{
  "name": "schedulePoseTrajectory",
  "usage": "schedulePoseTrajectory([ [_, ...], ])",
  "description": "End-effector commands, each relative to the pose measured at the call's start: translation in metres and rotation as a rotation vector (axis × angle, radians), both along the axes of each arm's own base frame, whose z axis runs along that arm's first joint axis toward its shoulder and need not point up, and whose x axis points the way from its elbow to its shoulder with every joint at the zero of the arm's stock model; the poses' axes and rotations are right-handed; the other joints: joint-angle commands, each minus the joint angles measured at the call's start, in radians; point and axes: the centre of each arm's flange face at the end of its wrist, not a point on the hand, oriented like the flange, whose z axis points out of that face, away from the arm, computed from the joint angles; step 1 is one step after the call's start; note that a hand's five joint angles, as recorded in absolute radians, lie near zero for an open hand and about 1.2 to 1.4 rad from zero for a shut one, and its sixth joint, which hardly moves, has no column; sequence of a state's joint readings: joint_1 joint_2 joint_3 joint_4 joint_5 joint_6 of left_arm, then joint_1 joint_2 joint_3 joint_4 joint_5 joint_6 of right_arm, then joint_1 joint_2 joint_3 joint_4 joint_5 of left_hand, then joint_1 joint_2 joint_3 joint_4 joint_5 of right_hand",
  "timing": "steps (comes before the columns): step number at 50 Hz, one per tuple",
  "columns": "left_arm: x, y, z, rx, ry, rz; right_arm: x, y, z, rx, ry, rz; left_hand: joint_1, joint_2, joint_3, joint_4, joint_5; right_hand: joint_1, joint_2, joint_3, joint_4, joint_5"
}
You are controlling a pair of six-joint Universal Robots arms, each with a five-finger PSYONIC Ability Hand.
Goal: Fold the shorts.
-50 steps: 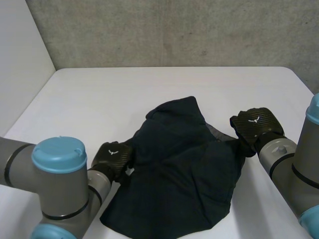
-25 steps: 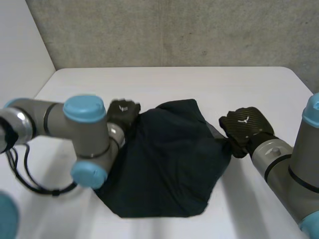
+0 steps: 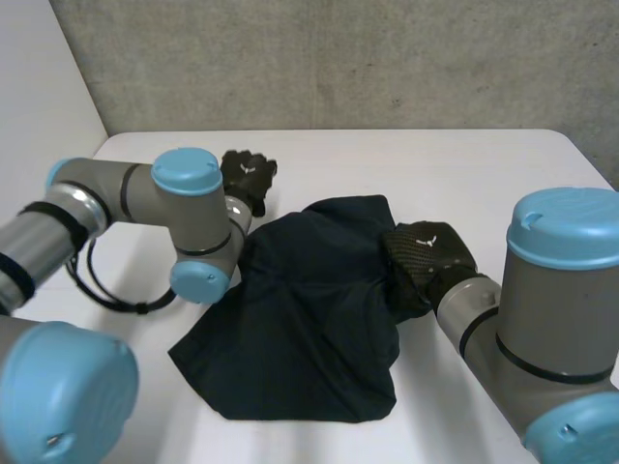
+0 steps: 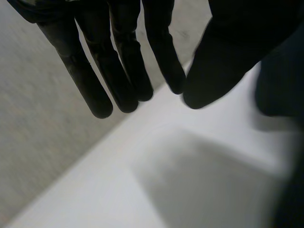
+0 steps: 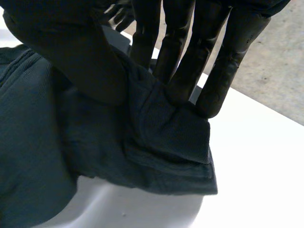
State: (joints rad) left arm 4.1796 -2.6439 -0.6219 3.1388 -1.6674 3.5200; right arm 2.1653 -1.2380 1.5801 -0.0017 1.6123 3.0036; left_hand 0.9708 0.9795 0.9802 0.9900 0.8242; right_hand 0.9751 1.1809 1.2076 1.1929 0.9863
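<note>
1. The dark navy cloth shorts (image 3: 308,324) lie crumpled on the white surface (image 3: 455,164), between the two arms.
2. The right robot hand (image 3: 426,253) sits at the edge of the shorts on its own side, its back turned upward in the head view.
3. In the right wrist view, the right robot hand (image 5: 71,52) is clamped on the cloth. Its thumb and straight fingers (image 5: 176,52) pinch a thick fold of the shorts (image 5: 175,135) between them.
4. Below those fingertips the pinched fold is lifted a little off the surface, and the rest of the cloth is bunched under the palm and thumb.
5. The left robot hand (image 3: 248,175) is just beyond the far corner of the shorts on its own side, apart from the cloth.
6. In the left wrist view its fingers (image 4: 107,61) are straight and spread, with the thumb beside them. It holds nothing, and the bare surface lies beyond the fingertips.
7. A grey concrete wall (image 3: 338,58) stands behind the surface, past both robot hands.
</note>
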Motion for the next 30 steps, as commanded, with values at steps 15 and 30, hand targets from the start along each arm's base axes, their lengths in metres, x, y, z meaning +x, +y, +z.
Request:
schedulePoseTrajectory([
  [15, 0.053, 0.219, 0.041, 0.388, 0.131, -0.077, 0.001, -0.014, 0.017, -0.049, -0.080, -0.100, -0.678, -0.687, -0.687, -0.697, -0.706, 0.421, 0.215, 0.189, 0.203, 0.235],
  [30, 0.044, 0.271, 0.022, 0.326, 0.130, -0.074, -0.002, -0.014, 0.024, -0.060, -0.098, -0.114, -0.555, -0.563, -0.564, -0.574, -0.583, 0.421, 0.215, 0.189, 0.203, 0.235],
])
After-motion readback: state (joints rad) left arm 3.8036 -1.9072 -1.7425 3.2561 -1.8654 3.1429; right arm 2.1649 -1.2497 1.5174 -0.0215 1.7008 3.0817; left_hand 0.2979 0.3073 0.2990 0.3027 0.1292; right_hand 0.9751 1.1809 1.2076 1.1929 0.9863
